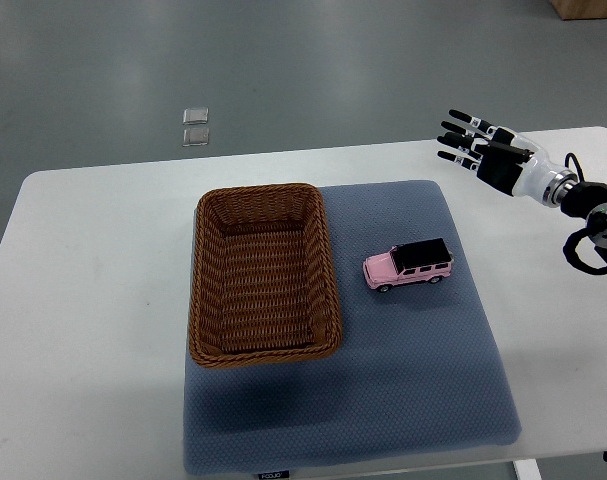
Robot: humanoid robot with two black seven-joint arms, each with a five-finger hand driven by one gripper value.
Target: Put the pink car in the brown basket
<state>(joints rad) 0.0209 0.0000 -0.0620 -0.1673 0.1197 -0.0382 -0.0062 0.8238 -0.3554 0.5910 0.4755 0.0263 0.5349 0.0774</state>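
Note:
A pink toy car (409, 266) with a black roof stands on the blue-grey mat (423, 370), just right of the brown wicker basket (205, 290). The basket holds nothing. My right hand (470, 140) comes in from the right edge and hovers over the table's far right, up and to the right of the car, well apart from it. Its fingers are spread and hold nothing. The left arm does not show.
The mat lies on a white table (93, 300). Two small clear square items (195, 127) lie on the grey floor beyond the table's far edge. A wooden corner (588, 8) shows at the top right.

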